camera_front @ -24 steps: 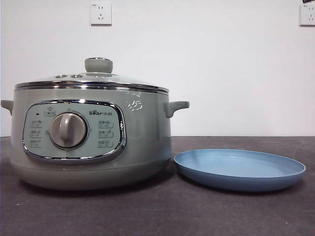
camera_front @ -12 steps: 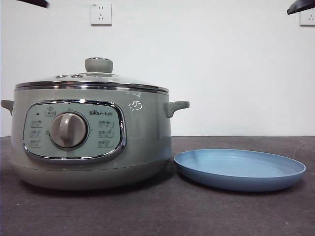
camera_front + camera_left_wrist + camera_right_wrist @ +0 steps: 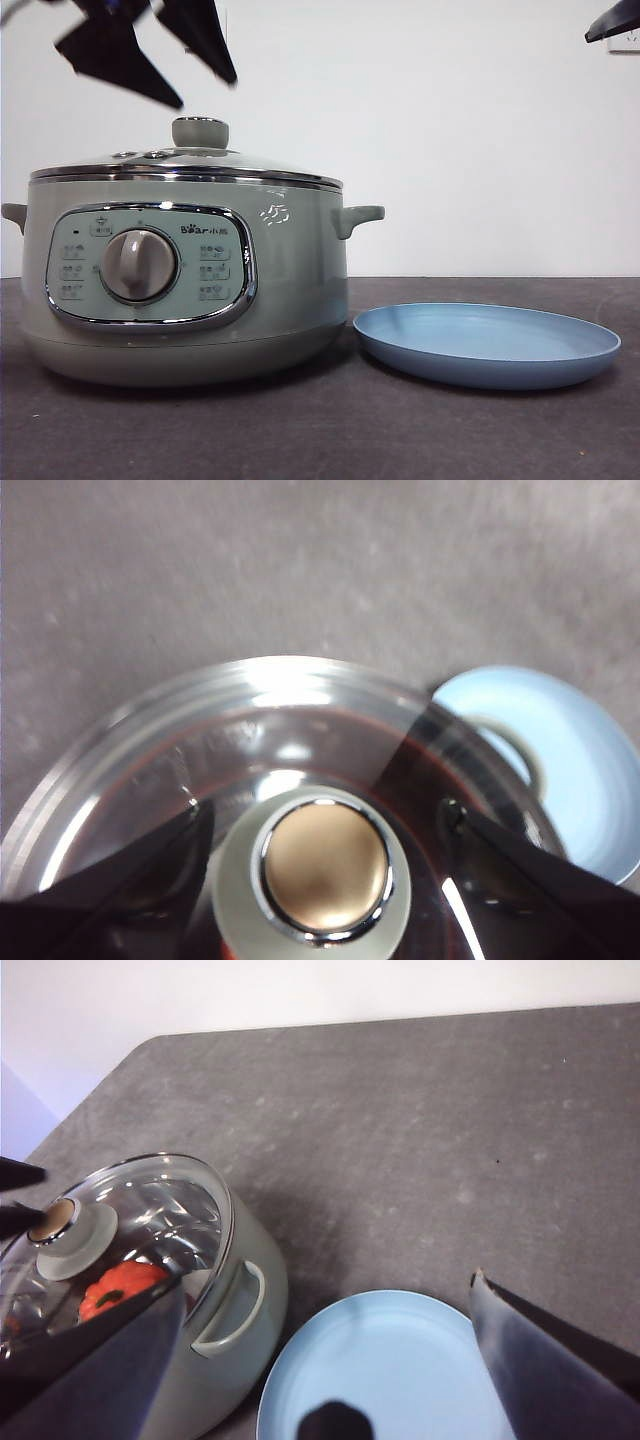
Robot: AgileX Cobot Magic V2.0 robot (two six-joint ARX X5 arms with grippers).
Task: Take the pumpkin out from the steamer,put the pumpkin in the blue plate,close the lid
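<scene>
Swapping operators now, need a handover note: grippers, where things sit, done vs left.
Left gripper: open, above the lid, jaws on either side of the knob, not gripping.
Right gripper: open, high over the blue plate, holding nothing.
The lid is on the steamer; the pumpkin is inside, visible through the glass.
The plate sits bare beside the steamer.
Done: nothing yet.
Left: lift the lid, move the pumpkin to the plate, close the lid.
</scene>
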